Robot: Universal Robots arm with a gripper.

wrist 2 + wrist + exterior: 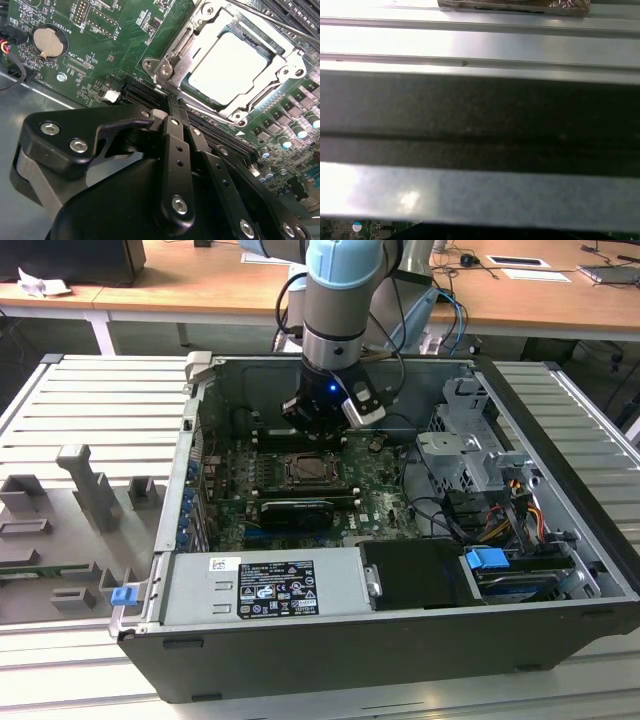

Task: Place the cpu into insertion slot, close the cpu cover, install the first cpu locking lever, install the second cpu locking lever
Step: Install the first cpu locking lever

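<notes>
In the second wrist view the cpu (227,70) lies flat in the insertion slot (161,67), its pale metal top showing through the window of the cpu cover (282,67). The silvery cover is folded down over the chip. A thin metal lever rod (280,22) runs along the socket's far side. My gripper (173,103) is shut with nothing between its black fingers, its tips close to the socket's near corner. In the exterior view the gripper (316,428) hangs just behind the insertion slot (305,470) on the green motherboard.
The open computer case (560,570) surrounds the board, with a power supply (265,585) in front and a drive cage and cables (470,460) on the exterior view's right. Black memory slots (220,132) and a coin battery (49,41) flank the socket. Grey fixtures (85,490) stand outside.
</notes>
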